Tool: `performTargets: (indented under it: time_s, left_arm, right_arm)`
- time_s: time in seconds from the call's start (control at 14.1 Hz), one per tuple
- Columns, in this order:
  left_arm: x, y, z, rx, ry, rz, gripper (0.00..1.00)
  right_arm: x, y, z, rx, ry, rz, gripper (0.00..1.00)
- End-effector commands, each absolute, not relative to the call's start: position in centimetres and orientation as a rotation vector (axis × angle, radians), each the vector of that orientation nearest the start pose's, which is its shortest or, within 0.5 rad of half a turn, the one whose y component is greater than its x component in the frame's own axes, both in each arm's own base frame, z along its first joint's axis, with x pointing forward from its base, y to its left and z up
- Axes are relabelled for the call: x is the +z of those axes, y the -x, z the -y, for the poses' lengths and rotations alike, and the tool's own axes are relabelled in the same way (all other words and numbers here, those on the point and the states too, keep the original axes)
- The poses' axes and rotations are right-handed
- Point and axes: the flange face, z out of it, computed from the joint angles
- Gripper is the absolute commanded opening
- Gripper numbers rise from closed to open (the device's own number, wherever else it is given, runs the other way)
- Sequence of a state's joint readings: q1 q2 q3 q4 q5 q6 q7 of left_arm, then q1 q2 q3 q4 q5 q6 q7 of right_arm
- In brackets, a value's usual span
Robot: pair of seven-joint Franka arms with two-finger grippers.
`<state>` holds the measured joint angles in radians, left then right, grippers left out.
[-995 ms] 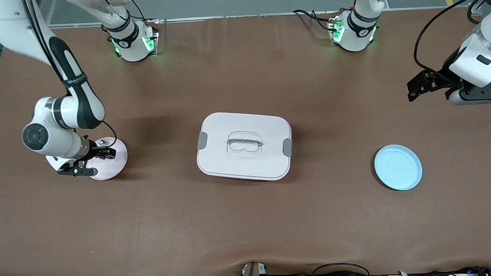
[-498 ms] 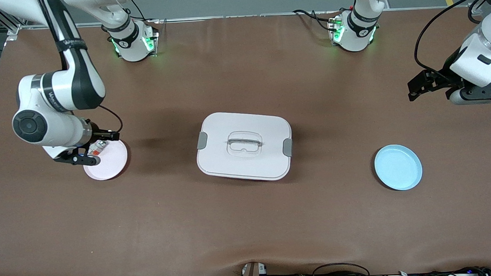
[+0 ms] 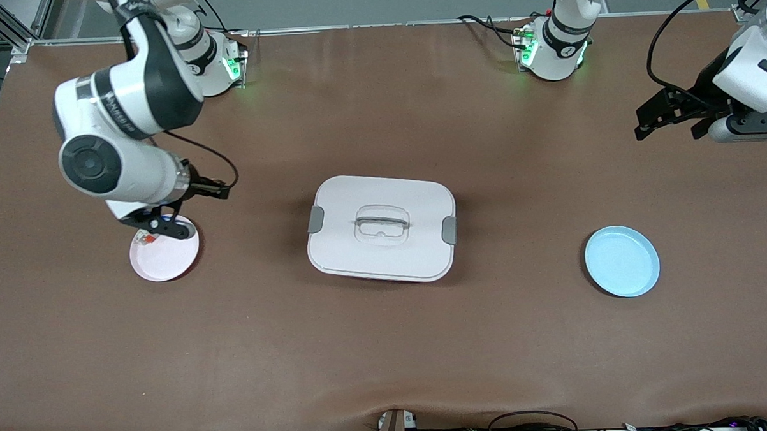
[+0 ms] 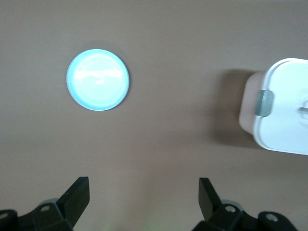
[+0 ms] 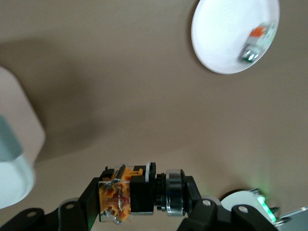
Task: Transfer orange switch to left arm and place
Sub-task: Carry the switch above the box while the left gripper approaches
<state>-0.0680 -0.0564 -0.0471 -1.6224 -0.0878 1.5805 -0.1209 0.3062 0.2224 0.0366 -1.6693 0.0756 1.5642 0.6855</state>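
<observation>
My right gripper [image 3: 198, 212] hangs over the table just beside the pink plate [image 3: 168, 261], at the right arm's end. In the right wrist view this gripper [image 5: 144, 197] is shut on the orange switch [image 5: 120, 195], a black block with an orange face. The white box [image 3: 381, 228] with grey clips stands at mid-table; a corner of it shows in the right wrist view [image 5: 14, 163]. My left gripper [image 3: 664, 113] is open and empty, high over the left arm's end of the table. In its wrist view the left gripper [image 4: 144, 197] is over bare table.
A small white piece with a red-orange mark [image 3: 145, 237] lies on the pink plate, which also shows in the right wrist view [image 5: 226, 43]. A light blue plate [image 3: 622, 261] lies near the left arm's end, also in the left wrist view [image 4: 97, 79].
My right gripper has risen off the pink plate with the switch and moved toward the box and the bases. The left gripper has barely shifted.
</observation>
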Motion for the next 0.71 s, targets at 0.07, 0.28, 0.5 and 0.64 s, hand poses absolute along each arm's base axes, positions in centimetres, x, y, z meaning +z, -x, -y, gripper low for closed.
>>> performTargets:
  time_s: [0.07,0.28,0.5,0.64]
  left_arm:
    - [60.8,-50.7,7.8,-0.043,3.340,0.058,1.00]
    - [59.2,-49.7,9.0,-0.031,3.415,0.077,1.00]
    - [57.9,-48.9,10.8,0.046,3.493,0.079,1.00]
    - [56.4,-48.4,11.9,0.122,3.577,0.121,1.00]
  right_arm:
    - [48.0,-53.3,-28.2,0.560,2.988,-0.768,0.21]
    - [49.6,-51.6,-35.4,0.608,2.850,-0.913,0.21]
    - [49.6,-51.4,-39.6,0.669,2.644,-1.063,0.21]
    - [49.5,-50.9,-42.6,0.656,2.537,-1.144,0.21]
